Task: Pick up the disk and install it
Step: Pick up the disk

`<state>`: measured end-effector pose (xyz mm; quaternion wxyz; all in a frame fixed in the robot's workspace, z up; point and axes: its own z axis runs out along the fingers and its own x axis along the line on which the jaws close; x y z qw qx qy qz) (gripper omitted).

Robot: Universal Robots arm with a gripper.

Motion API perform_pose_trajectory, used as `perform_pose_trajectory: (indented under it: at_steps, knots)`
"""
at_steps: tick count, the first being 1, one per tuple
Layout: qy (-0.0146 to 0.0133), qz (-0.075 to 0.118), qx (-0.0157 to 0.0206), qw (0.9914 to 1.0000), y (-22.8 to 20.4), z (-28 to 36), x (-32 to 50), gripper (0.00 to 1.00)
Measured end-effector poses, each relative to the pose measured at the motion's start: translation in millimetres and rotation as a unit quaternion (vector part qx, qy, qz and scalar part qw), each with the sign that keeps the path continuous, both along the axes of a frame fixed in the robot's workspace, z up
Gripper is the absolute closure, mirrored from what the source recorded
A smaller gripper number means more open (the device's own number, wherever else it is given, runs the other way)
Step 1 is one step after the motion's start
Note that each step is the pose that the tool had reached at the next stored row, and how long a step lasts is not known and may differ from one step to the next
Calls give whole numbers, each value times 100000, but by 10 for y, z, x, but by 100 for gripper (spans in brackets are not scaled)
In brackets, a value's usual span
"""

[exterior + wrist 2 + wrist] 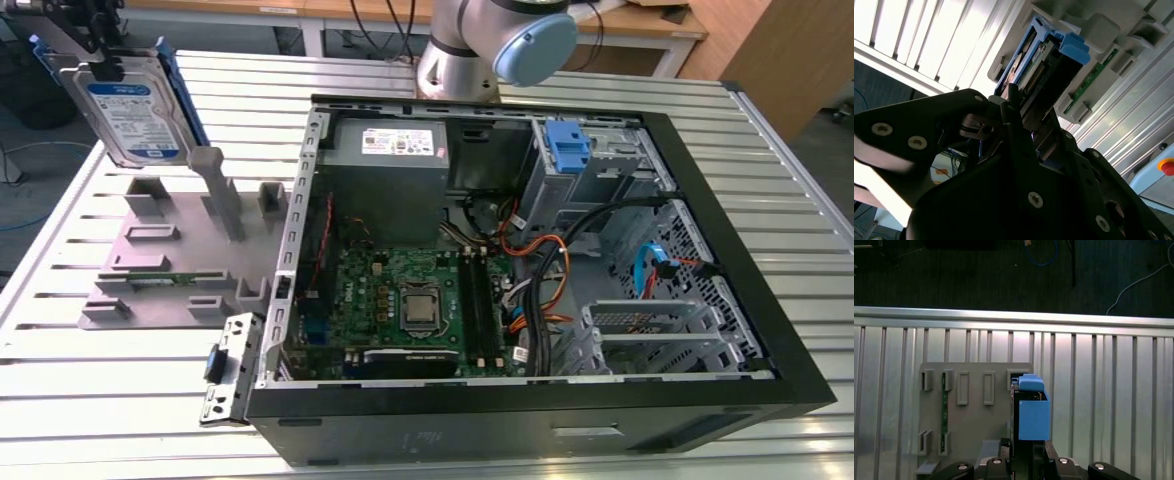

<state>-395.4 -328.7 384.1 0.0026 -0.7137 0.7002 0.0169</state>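
At the exterior view's far left, the gripper (91, 40) is clamped on the top edge of the disk (134, 115). It holds the disk upright in the air, label facing the camera and blue rails along both long sides. The disk hangs above the far end of a grey fixture plate (167, 245) that lies on the slatted metal table (80, 360); its lower edge is near one of the plate's upright posts, and whether they touch cannot be told.

In the first wrist view the fingers (1004, 462) close on either side of the disk (1031, 417), seen edge-on over the fixture plate (974, 430). A green circuit strip (945, 410) stands in one of the plate's slots.

Right of the plate lies the open computer case (534, 425). Inside it, a grey power supply (387, 165) sits at the far side, the green motherboard (387, 270) is nearer, and a blue latch piece (567, 150) stands further right. The arm's base (461, 60) rises just beyond the case.
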Motion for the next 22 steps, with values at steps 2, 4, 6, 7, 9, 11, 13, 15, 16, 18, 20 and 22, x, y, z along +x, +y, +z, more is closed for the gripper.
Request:
perform_pose_trajectory:
  at_steps: [2,4,6,7,9,11,13,15,16,18,20,22]
  knots:
    - [6,1,-4,100000,0,4,0,65]
    - [8,2,-5,100000,0,10,0,65]
    - [8,0,-5,100000,0,19,0,65]
    - [9,-1,-4,100000,0,25,0,65]
    - [2,1,-1,100000,0,38,0,65]
    - [5,2,-5,100000,0,55,0,65]
    - [0,3,-1,100000,0,71,0,65]
    - [-1,0,-1,100000,0,87,0,65]
    - [-2,1,1,100000,0,92,0,65]
    - [2,0,-2,100000,0,105,0,65]
    - [-2,0,2,100000,0,113,0,65]
    - [-11,-1,6,100000,0,113,0,65]
